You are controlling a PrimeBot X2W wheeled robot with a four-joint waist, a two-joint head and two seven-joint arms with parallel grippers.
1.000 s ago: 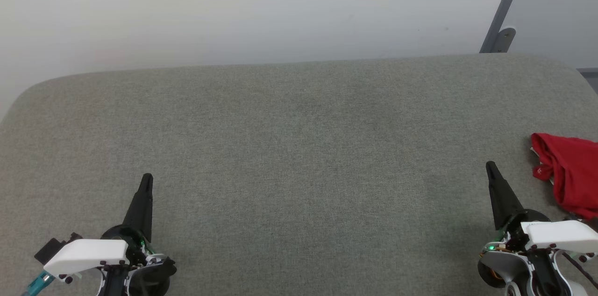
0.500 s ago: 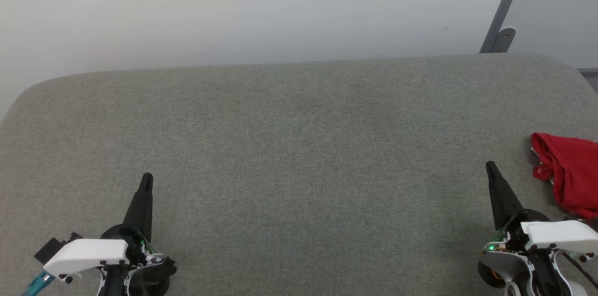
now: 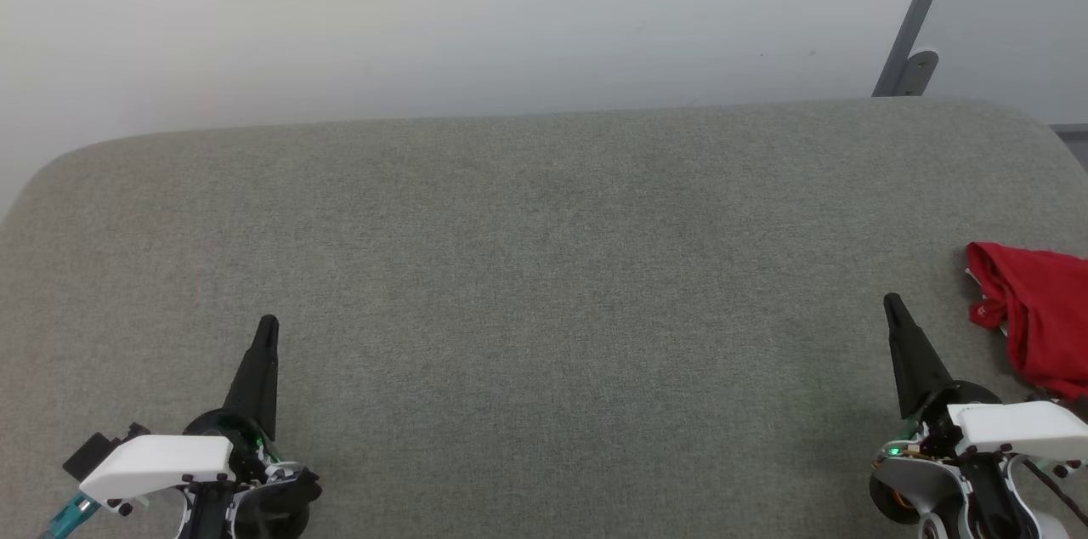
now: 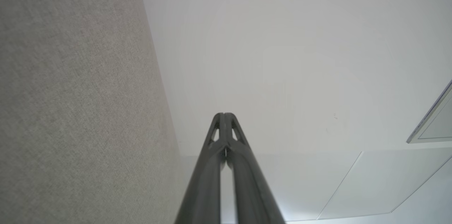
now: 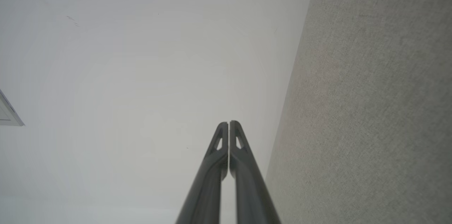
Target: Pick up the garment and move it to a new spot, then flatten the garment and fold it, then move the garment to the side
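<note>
The garment (image 3: 1039,316) lies bunched in a red heap at the far right edge of the grey fabric-covered table (image 3: 544,267), partly cut off by the frame. A small white mark sits on its left fold, too small to read, and no lettering or label can be made out on it. The right hand (image 3: 892,301) is fully closed and empty, its dark tips pressed into a single point. It stands near the garment, to that heap's left, but apart from it. The left hand (image 3: 268,324) is closed the same way and grips nothing, low on the opposite side of the table and well apart from the garment. In the wrist views each pair of fingers (image 4: 208,181) meets at the tip, with bare table cloth on one side and a pale wall (image 3: 510,12) beyond. A grey metal bar (image 3: 922,12) slants up the wall at the upper right of the head view.
</note>
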